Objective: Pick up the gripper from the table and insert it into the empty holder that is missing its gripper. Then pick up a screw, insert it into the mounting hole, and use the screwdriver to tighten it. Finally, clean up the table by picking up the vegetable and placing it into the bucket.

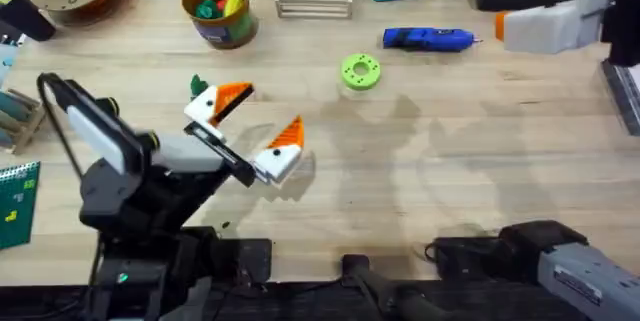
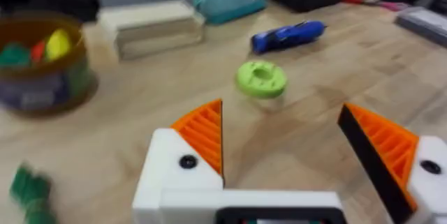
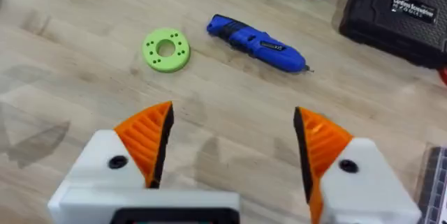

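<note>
Both of my grippers stand spread and hold nothing. My left gripper point(image 1: 255, 126) hovers low over the broad light wooden table point(image 1: 450, 161), its white finger blocks each fitted with an orange ribbed wedge; from its wrist view I see both wedges seated with screws in place, so I judge no holder on it is missing a part. My right gripper point(image 3: 234, 151) hangs wide apart as well, looking down on the bright blue cylindrical screwdriver point(image 3: 257, 42) and, near it, the round lime-green plastic disc point(image 3: 166, 49).

The small dark green knobbly toy vegetable point(image 1: 197, 85) lies on the wood just beside my left fingers (probably why that arm sits here, within easy reach). The small round orange-yellow bucket point(image 1: 220, 10) with its dark label band stands well behind it, already holding a green and a yellow toy piece, mouth up for a drop from above.

I judge the cleanup step is what remains: pinch the vegetable and carry it to the bucket. I cannot make out any loose screw.
</note>
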